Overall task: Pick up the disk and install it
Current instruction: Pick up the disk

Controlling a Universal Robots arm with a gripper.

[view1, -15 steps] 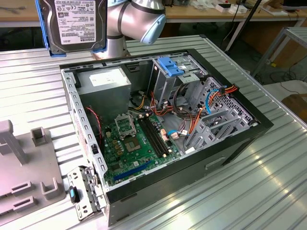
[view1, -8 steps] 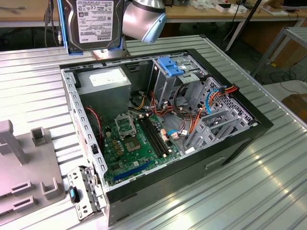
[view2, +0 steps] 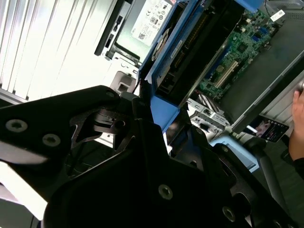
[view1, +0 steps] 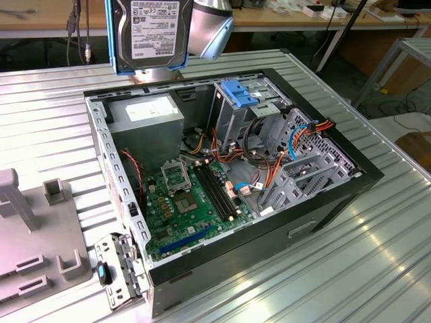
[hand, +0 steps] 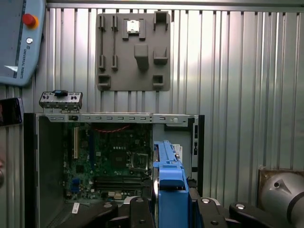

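The gripper (hand: 170, 202) clenches the disk (view1: 149, 30) by its blue carrier, holding it on edge above the open computer case (view1: 363, 178) near the power supply (view1: 145, 114), likely to clear its walls

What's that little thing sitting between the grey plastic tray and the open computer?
A small metal bracket with a blue part, right by the computer's corner, seen in the exterior view.

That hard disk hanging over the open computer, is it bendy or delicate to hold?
Probably rigid: the disk hangs flat and straight from the hand. Likely heavy for its size: metal casing. Its blue rail looks plastic, so may flex.
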